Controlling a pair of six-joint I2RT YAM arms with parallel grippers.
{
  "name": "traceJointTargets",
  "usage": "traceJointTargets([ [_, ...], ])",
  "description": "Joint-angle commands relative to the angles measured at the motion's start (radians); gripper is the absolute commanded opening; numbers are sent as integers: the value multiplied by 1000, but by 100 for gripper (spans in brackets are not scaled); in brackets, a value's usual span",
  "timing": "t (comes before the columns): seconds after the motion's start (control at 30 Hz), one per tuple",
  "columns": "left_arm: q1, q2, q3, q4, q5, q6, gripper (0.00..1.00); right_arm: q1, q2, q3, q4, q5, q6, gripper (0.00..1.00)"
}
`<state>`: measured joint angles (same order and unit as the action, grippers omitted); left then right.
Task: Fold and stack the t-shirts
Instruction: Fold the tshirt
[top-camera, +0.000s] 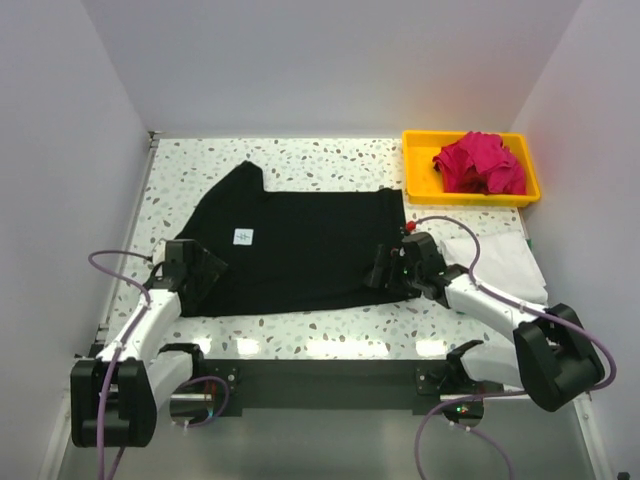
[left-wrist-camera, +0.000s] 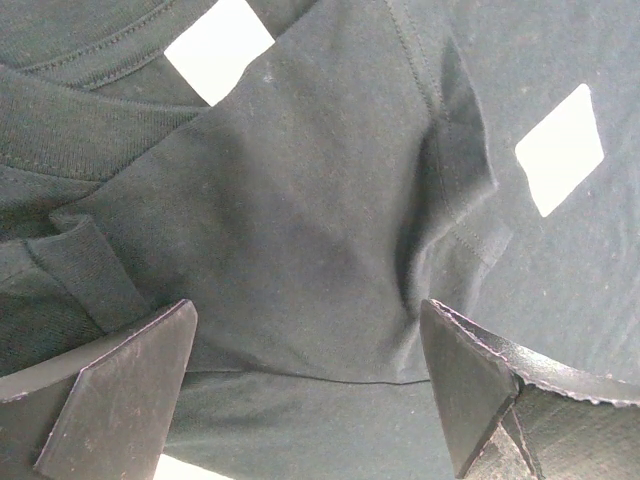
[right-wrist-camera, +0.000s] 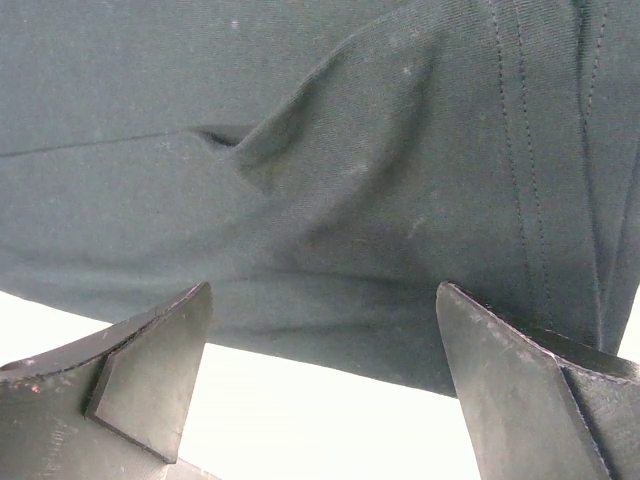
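The large black t-shirt (top-camera: 300, 245) lies spread on the table, folded lengthwise, with a small white label (top-camera: 243, 236). My left gripper (top-camera: 205, 268) is open at its left edge, jaws wide over black cloth (left-wrist-camera: 300, 250); the label (left-wrist-camera: 558, 148) shows at the right of that wrist view. My right gripper (top-camera: 385, 268) is open at the shirt's right near corner, jaws straddling the hem edge (right-wrist-camera: 330, 330) above bright table. A magenta shirt (top-camera: 480, 163) lies crumpled in the yellow tray (top-camera: 420, 190). A white shirt (top-camera: 495, 262) lies at the right, under my right arm. A green shirt shows at its edges, under it.
The yellow tray stands at the back right corner. White walls close in the table on the left, back and right. The speckled tabletop (top-camera: 330, 325) shows in front of the black shirt, near the arm bases.
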<state>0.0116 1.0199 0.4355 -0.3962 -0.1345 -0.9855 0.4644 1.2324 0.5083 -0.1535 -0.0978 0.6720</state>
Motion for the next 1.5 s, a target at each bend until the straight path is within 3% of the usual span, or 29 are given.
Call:
traceJointTargets([
  [0.0,16,-49,-47,-236,-65,-30,100,-4,-11,-42,-202,-9,12,98],
  [0.23,16,-138,132,-329,-117,-5,100,-4,-99,100,-242,-14,-80,98],
  [0.47,16,-87,379,-91,-53,137,100,-4,-41,413,-287,165,-153,99],
  [0.63,14,187,544,92,76,264,100,-21,111,565,-258,236,-175,99],
  [0.7,14,360,687,120,166,341,100,-30,160,639,-258,237,-184,99],
  [0.93,-4,865,1272,66,306,687,100,-49,292,713,-265,210,-204,99],
  [1.07,-4,1179,1584,-44,315,792,100,-66,300,701,-274,225,-215,99],
  [1.13,-28,1259,1710,-61,334,818,100,-72,305,696,-274,234,-218,99],
  [1.3,-55,1395,1767,-4,332,835,100,-78,331,700,-278,242,-219,99],
  [1.47,-120,1457,1761,31,158,863,100,-78,352,699,-276,225,-216,99],
])
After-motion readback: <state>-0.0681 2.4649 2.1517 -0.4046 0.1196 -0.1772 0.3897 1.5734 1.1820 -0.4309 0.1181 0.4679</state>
